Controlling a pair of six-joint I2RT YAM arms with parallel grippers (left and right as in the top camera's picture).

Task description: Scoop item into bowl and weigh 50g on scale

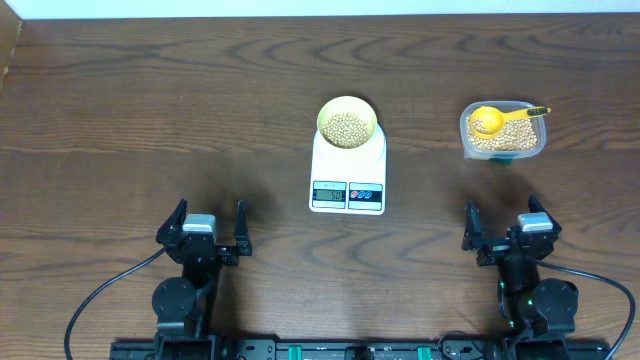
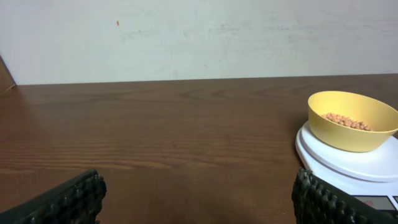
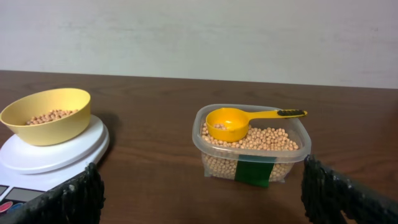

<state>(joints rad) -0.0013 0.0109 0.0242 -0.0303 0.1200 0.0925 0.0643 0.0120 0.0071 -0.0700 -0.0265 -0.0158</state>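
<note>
Dark wood-grain table [image 1: 150,110] fills the overhead view, and from the wrist cameras a plain pale wall [image 2: 186,37] runs behind its far edge. Down at the near edge, both arms are parked. The left gripper [image 1: 209,222] sits near-left, fingers spread wide, nothing between them but bare tabletop. Over on the other side, the right gripper [image 1: 500,222], same story: jaws wide apart, holding nothing, well short of everything on the table.

Centre stage is the white scale [image 1: 347,172], with its display [image 1: 329,193] and coloured buttons on the edge facing the arms; the digits are too small to read. To its right and well apart is a clear plastic tub [image 1: 538,142] with a green label [image 3: 255,172] on its near wall, straight ahead of the right gripper.

On the scale's far end, the pale yellow bowl [image 1: 371,118] sits upright on the round platform. In the tub, a yellow scoop [image 1: 488,121] lies cup-up on the heap, its handle reaching out over the right rim. And the beans [image 1: 347,130]: a shallow layer covers the bottom of the bowl, and a much deeper load fills the tub around the scoop.
</note>
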